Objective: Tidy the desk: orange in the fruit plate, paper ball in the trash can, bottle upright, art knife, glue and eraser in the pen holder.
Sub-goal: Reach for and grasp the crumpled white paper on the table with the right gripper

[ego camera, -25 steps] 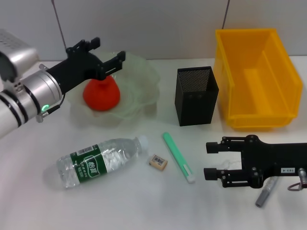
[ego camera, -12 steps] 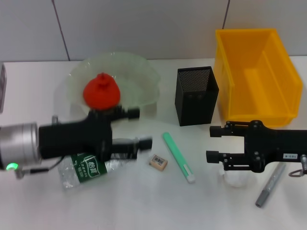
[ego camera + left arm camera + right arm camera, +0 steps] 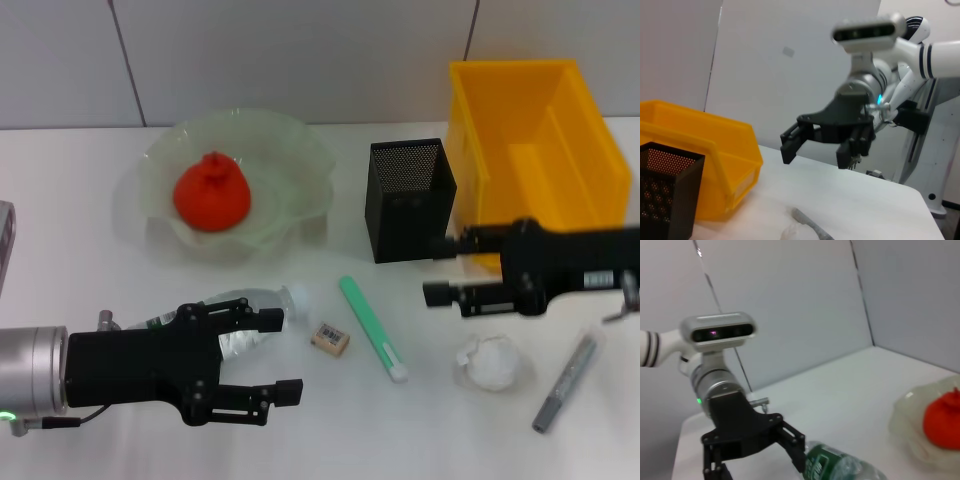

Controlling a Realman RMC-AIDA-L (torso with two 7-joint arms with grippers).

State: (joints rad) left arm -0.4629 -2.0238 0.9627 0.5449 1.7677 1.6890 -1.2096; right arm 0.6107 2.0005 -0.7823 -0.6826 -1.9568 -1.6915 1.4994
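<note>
1. Left gripper (image 3: 270, 355), spread, has dropped from orange (image 3: 211, 192) in fruit plate (image 3: 300, 150) to bottle (image 3: 235, 325): uprighting is still to do.
2. Right gripper (image 3: 437, 270), spread, has lifted toward pen holder (image 3: 410, 200), exposing paper ball (image 3: 493, 362).

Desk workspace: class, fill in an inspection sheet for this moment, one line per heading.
Surface: white desk, bare patches.
Job's things: orange in fruit plate; bottle lying down; paper ball, eraser, green art knife, grey glue on desk; pen holder and trash can upright.
Clutter: nothing seen.
Grippers: left gripper open over bottle; right gripper open above paper ball.
Cables: short black cable at left gripper's wrist.
Surroundings: grey panelled wall.
</note>
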